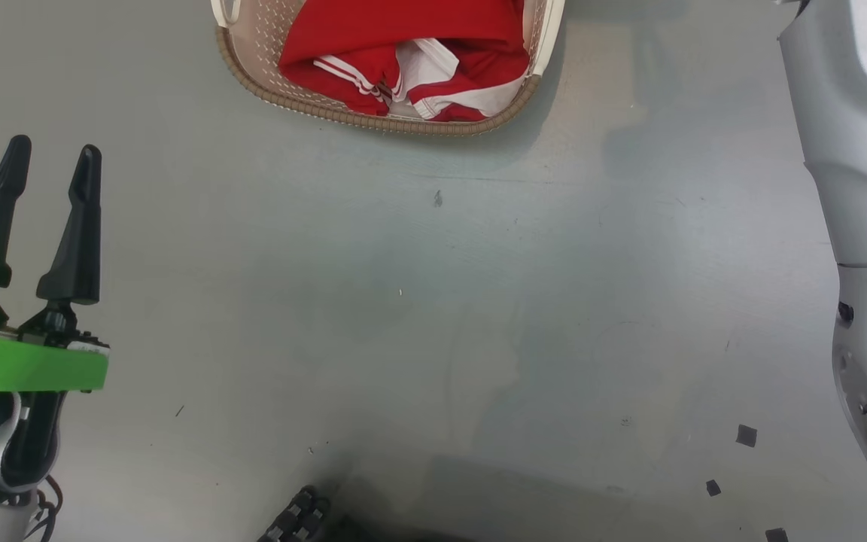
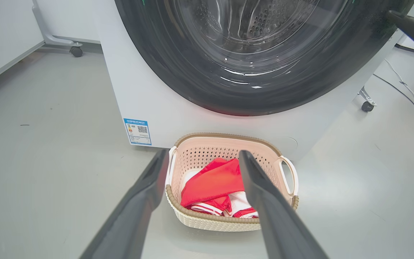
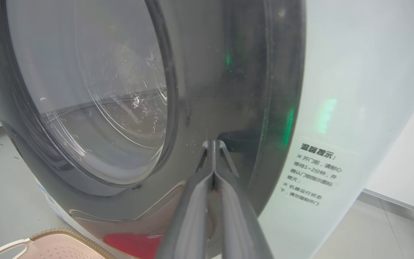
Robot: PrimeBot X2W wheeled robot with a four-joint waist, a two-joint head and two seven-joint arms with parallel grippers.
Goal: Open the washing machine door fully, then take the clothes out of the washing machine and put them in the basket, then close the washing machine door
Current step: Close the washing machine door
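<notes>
The washing machine door [image 3: 128, 108] is a wide, rigid round panel: a glossy black rim around a bulging clear glass bowl, through which the left wrist view shows the perforated steel drum. It probably swings heavily on its hinge and needs a firm last push to latch. The rim is slick, so a push square onto its flat face near the free edge should hold better than one on the curved glass, where tips could skid. It lies against the front of the washing machine [image 2: 164, 108], flush or close to it; whether it has latched I cannot tell. The right gripper [image 3: 213, 144] has its two long fingers pressed together into one blunt point, with nothing between them, right at the rim near that edge. Just below the door, on the grey floor [image 1: 433, 316] at the foot of the machine, stands the basket [image 2: 225, 136], light cream perforated plastic with a brown woven-look rim, holding the clothes [image 2: 214, 180], soft, limp red fabric with white stripes. The left gripper [image 1: 55, 150] hangs spread and empty, further out from the machine than the basket.
</notes>
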